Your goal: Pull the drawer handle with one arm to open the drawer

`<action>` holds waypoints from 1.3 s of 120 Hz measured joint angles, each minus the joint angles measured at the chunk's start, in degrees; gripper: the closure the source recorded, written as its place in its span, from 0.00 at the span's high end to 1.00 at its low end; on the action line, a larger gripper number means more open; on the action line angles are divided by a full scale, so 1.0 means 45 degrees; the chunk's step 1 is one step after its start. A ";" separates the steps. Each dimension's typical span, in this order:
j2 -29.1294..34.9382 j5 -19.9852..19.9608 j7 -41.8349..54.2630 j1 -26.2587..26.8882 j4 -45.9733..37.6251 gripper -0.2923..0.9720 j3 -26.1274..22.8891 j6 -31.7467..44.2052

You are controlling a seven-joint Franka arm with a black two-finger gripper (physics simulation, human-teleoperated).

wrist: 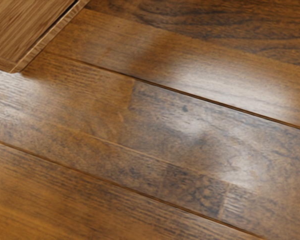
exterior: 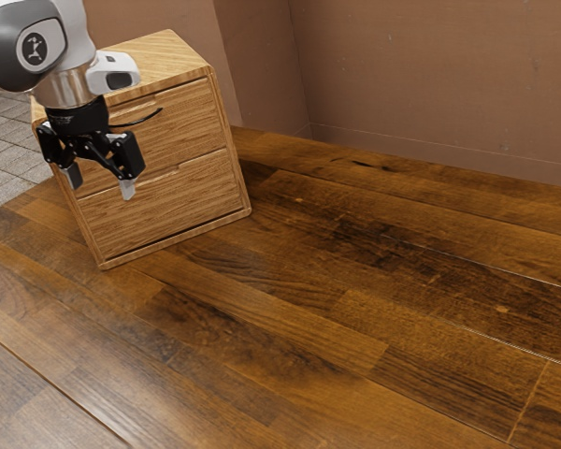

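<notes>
While the arm (exterior: 37,42) hangs in front of the small wooden cabinet (exterior: 173,58), the black gripper (exterior: 100,182) points downward before the cabinet's front face, at the height of the seam between the two drawers. Its fingers (exterior: 127,190) are spread wide and hold nothing; I cannot tell if they touch the cabinet's front.

The upper drawer (exterior: 182,126) carries a thin dark curved handle (exterior: 137,120), which is just above the gripper and free of it. The lower drawer (exterior: 173,201) is under it, and its handle is hidden from me. Both drawer fronts sit level with the cabinet's face, so both look closed.

The cabinet stands on a counter (exterior: 374,309) of dark wooden planks.

From the wrist camera, a bottom corner of the cabinet (wrist: 25,30) is seen, resting on the planks of the counter (wrist: 190,150), which shine in places.
</notes>
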State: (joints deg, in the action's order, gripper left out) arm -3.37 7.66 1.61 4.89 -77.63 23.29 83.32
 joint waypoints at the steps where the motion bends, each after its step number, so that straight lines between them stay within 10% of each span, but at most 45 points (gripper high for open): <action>1: 0.0000 0.0000 0.0000 -0.0002 0.0000 0.77 0.0000 0.0000; 73: 0.2280 -0.0443 0.0040 0.2307 0.1469 0.77 -0.0198 -0.1013; 96: 0.0787 -0.0373 0.0312 0.5689 0.0224 0.77 -0.0094 -0.1375; 128: 0.1133 0.2436 0.2580 1.2289 -0.1474 0.77 0.2790 0.0713; 138: 0.1213 0.2925 0.3161 1.1048 -0.1428 0.77 0.3193 0.1088; 156: 0.1198 0.3277 0.3995 0.4305 -0.1274 0.77 0.3171 0.1502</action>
State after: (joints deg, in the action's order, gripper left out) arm 2.02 22.41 19.59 24.26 -83.36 37.56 90.08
